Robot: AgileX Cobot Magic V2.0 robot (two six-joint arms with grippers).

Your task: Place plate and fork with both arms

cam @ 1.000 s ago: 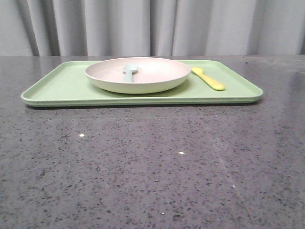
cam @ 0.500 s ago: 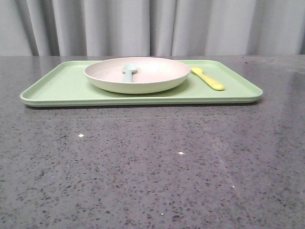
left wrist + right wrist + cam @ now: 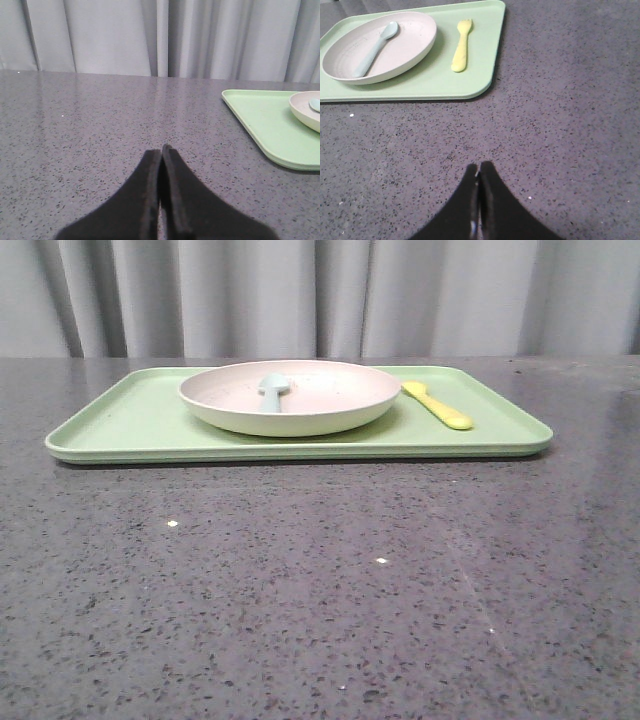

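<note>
Left gripper point(image 3: 161, 152): you're looking at fingers pressed together tip to tip, gripping nothing. It's hanging over bare table point(image 3: 100, 115), not touching any object.
Right gripper point(image 3: 479, 170): you're seeing the same thing here, fingers closed against each other, carrying nothing, hovering above the dark speckled table.
Plate point(image 3: 290, 397): it's sitting on the tray point(image 3: 130, 420), roughly centred, well ahead of both grippers. From the right gripper you're finding it ahead and off to the left; from the left gripper it's ahead and far to the right, only its edge point(image 3: 305, 110) showing at the frame border.
Fork point(image 3: 437, 405): it's lying flat on the tray just beside the plate, on the plate's right, not touching it. From the right gripper you're seeing it point(image 3: 461, 45) ahead and slightly left, tines pointing away, well apart from the fingertips.
Spoon point(image 3: 272, 390): pale blue-grey, it's resting inside the plate, bowl end pointing away from the right gripper point(image 3: 375, 47).
Tray: light green, flat, rectangular, it's lying on the table ahead of both grippers; the near corner point(image 3: 265, 130) is sitting to the right of the left gripper, well apart.
Backdrop: a grey curtain point(image 3: 320, 295) is hanging behind the table.
</note>
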